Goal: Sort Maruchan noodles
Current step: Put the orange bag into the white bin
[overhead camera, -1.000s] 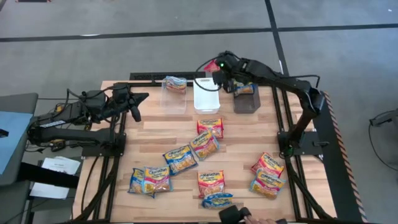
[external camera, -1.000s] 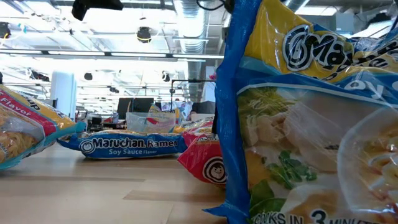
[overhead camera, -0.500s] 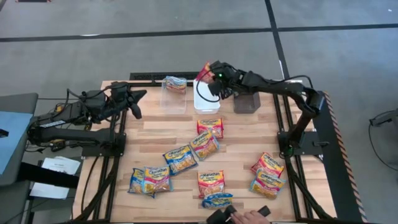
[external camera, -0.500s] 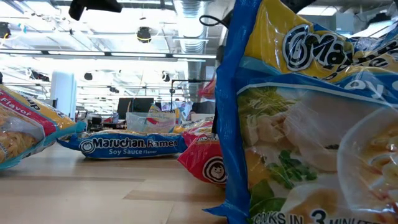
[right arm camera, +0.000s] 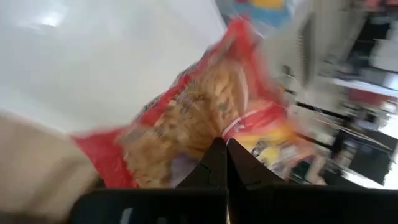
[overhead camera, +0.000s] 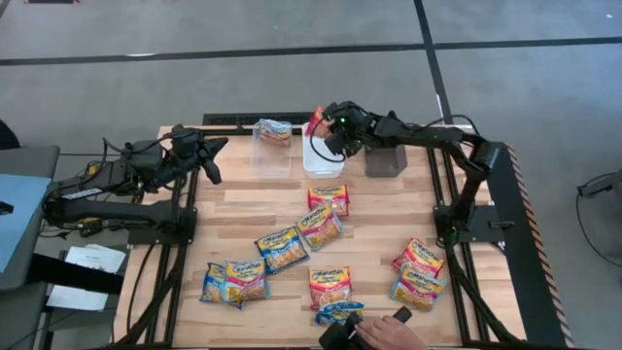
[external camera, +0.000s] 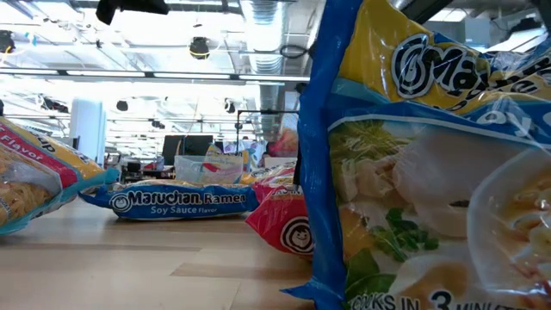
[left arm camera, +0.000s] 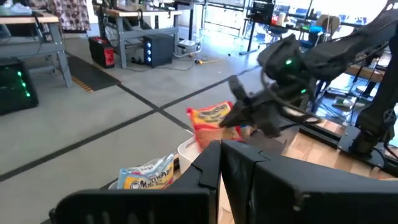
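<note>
While the right gripper hangs over the far rim of the white bin, its fingers are pinched tight on a red packet, and the right wrist view fills up with that crinkly red-and-yellow wrapper clamped between the two dark fingertips, white bin wall behind it. From the left wrist view you can see the packet dangling off the right gripper above the bin, tilted, not yet let go.

Over at the left edge of the table, the left gripper waits with its fingers pressed together on nothing.

Bins along the far edge: the clear bin holds a blue-trimmed packet, the white one sits just beside it, and the grey bin comes next, partly under the right arm; what is in it I cannot tell.

On the wooden table, noodles are scattered all over: a red one below the white bin, two overlapping at the middle, a pair near the left front, one at the front centre with a blue packet just below it, and a stack at the right front. A person's hand shows at the front edge, near that blue packet.

Down in the low view, a blue-edged packet looms right against the lens, with a soy sauce packet lying flat farther back.
</note>
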You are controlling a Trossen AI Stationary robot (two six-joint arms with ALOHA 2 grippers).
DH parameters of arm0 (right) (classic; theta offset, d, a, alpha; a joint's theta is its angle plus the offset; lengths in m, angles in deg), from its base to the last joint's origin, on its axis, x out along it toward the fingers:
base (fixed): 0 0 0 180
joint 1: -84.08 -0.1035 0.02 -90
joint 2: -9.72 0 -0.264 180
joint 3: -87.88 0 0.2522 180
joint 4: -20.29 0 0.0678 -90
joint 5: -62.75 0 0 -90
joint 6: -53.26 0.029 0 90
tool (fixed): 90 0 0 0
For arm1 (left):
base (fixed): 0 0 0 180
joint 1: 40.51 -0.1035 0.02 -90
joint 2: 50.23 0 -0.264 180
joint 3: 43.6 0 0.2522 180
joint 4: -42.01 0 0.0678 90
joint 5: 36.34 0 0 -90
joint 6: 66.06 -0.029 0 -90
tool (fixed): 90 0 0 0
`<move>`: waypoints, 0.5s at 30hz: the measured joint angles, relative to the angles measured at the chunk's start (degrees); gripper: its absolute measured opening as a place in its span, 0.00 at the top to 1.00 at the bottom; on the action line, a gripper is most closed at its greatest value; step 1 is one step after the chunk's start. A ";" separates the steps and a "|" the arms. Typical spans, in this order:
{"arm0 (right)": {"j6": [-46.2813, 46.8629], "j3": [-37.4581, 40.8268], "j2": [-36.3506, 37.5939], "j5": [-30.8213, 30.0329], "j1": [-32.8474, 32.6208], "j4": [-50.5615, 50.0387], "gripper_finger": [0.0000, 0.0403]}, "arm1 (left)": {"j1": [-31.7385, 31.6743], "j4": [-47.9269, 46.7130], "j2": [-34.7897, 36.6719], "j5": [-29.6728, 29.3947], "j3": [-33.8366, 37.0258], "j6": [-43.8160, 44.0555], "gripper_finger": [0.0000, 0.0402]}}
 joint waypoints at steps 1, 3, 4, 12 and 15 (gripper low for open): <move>-1.05 -0.16 -0.75 -0.13 0.18 1.12 0.99 | 0.01 0.41 -0.01 -0.19 0.00 -0.12 1.00; -3.21 -0.13 -1.87 -0.90 0.74 1.63 0.99 | 0.00 1.03 -0.01 -0.38 0.00 -0.57 1.00; -3.60 -0.40 -2.69 -1.00 0.76 3.03 0.99 | 0.00 1.00 0.00 -0.41 0.00 -0.58 1.00; -3.64 -1.04 -4.32 0.14 0.61 4.20 0.99 | 0.01 0.81 0.00 -0.86 0.00 -0.86 1.00; -1.83 -1.04 -4.31 0.12 0.83 3.38 0.99 | 0.00 0.58 -0.02 -0.91 0.00 -2.80 1.00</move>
